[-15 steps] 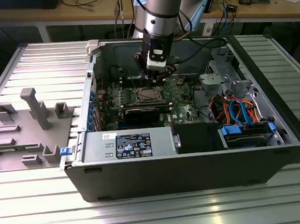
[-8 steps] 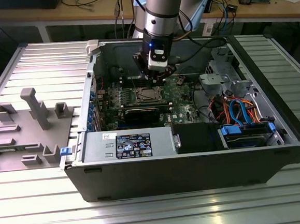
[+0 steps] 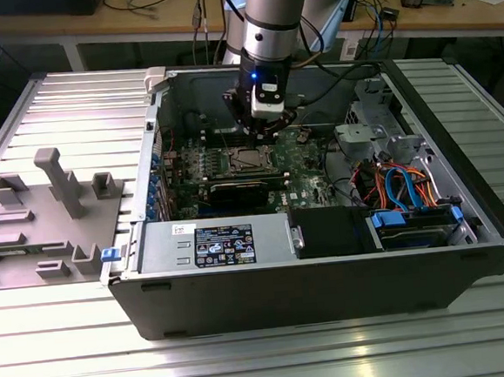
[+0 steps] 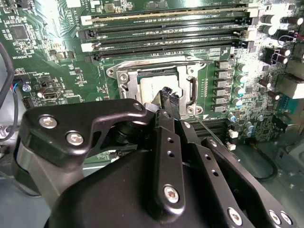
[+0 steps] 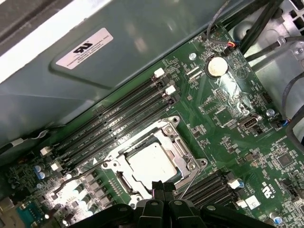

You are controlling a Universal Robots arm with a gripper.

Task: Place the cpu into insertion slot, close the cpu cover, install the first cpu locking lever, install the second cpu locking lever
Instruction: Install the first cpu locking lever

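Note:
The cpu (image 5: 151,161) (image 4: 153,85), a dull silver square, sits in the insertion slot (image 3: 248,161) on the green board. The cpu cover (image 5: 175,138) (image 4: 124,76), a silver frame, lies down around it. My gripper (image 5: 162,185) (image 4: 168,95) (image 3: 269,128) hovers just above the socket's edge, fingers shut together with nothing between them. A thin wire locking lever (image 5: 191,176) (image 4: 209,129) angles away from the socket beside the fingertips. Another lever (image 4: 161,61) runs along the socket's side next to the memory slots.
Long black memory slots (image 5: 118,118) flank the socket on both sides. The open computer case (image 3: 328,270) has a drive cage and coloured cables (image 3: 400,185) at the exterior view's right. A grey fixture block (image 3: 44,213) stands on the table at the left.

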